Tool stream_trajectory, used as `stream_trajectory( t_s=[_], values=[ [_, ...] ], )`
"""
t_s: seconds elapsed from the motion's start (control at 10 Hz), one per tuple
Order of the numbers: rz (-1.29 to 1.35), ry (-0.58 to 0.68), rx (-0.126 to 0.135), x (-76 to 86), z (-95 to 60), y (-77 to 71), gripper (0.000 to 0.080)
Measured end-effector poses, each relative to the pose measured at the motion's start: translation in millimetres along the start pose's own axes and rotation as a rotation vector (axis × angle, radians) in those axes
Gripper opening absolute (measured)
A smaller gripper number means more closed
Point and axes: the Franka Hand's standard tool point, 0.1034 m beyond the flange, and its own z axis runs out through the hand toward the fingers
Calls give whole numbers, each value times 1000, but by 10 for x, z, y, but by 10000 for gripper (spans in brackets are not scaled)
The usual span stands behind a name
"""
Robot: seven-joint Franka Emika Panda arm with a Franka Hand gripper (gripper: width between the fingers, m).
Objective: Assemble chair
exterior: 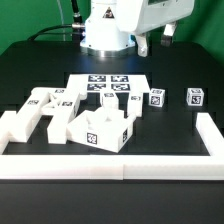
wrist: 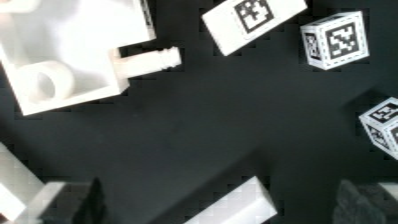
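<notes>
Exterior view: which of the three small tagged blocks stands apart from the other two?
The rightmost block, alone toward the exterior view's right; the middle block and leftmost block sit close together near the marker board.

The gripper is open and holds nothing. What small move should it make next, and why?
I would lower the gripper toward the small tagged block, which seems closest to it. The jaws stand open and empty, well above the table, where the seat and frames also lie, not yet picked up.
</notes>
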Motion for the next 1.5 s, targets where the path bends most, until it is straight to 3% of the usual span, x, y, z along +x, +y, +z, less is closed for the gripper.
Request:
stream_trajectory(
  t_s=[0.7, 1.0, 1.4, 1.5],
  values=[
    [47, -1, 2, -6, 8, -1, 649],
    [325, -2, -2, -88, 21, 59, 649],
    [587, -2, 1, -77, 30, 44, 649],
    [668, -8, 12, -96, 50, 46, 649]
  ],
)
